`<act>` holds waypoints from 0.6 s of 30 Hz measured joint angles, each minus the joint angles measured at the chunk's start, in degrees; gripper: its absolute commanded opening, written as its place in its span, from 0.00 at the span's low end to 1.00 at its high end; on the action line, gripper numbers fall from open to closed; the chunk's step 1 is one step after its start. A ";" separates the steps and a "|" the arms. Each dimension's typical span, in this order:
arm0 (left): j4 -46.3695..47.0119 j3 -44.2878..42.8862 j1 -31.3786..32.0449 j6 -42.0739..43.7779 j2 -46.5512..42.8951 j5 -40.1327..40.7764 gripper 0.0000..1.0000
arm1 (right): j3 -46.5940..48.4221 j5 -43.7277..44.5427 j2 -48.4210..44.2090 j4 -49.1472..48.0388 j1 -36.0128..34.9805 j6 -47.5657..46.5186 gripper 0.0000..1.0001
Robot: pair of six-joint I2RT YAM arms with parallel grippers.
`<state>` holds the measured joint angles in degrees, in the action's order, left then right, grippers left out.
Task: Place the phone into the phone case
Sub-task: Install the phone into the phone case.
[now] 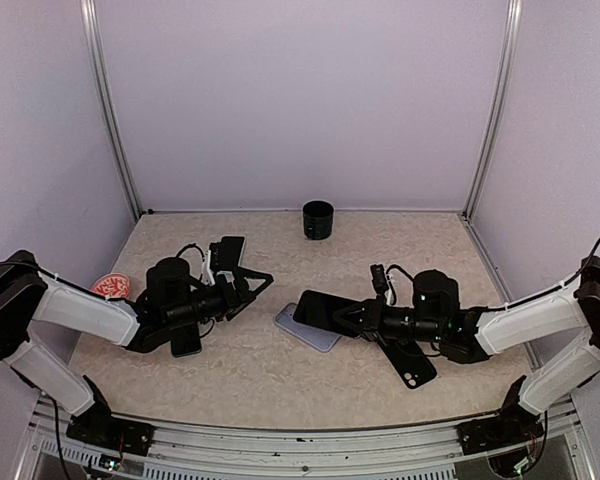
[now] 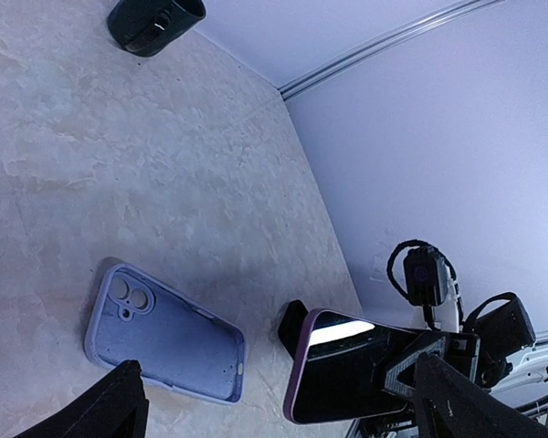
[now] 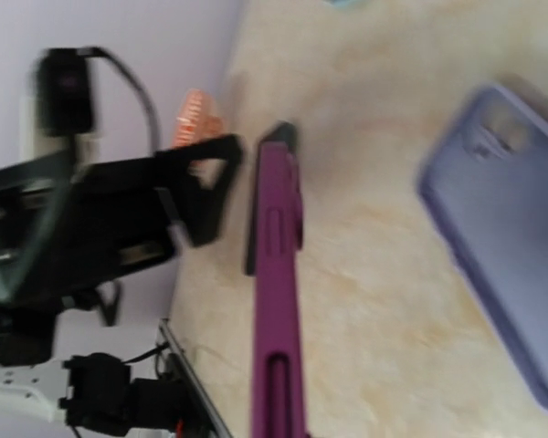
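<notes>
The phone (image 1: 323, 310), dark-screened with a purple edge, hangs well above the table with my right gripper (image 1: 358, 318) shut on its right end. In the left wrist view the phone (image 2: 365, 365) shows screen-on; in the right wrist view I see the phone (image 3: 279, 301) edge-on. The lavender phone case (image 1: 308, 331) lies open side up on the table under and beside the phone's left end, and appears as the case (image 2: 164, 333) and the case (image 3: 507, 274) in the wrist views. My left gripper (image 1: 250, 292) stands open and empty, left of the phone, its fingers (image 2: 114, 406) spread wide.
A black cup (image 1: 318, 218) stands at the back centre. Three dark phone-shaped slabs lie flat: one (image 1: 410, 362) under my right arm, one (image 1: 186, 341) under my left arm, one (image 1: 230, 248) behind it. A pink-orange object (image 1: 110, 287) sits at the far left.
</notes>
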<state>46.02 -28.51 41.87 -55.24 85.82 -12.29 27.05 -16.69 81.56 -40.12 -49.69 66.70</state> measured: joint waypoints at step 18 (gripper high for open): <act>-1.62 1.88 -0.13 0.00 -0.09 0.83 0.99 | 8.02 8.11 6.67 9.97 0.00 8.59 0.00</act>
<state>44.40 -26.63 41.74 -55.24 85.73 -11.46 35.07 -8.58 88.23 -30.15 -49.69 75.29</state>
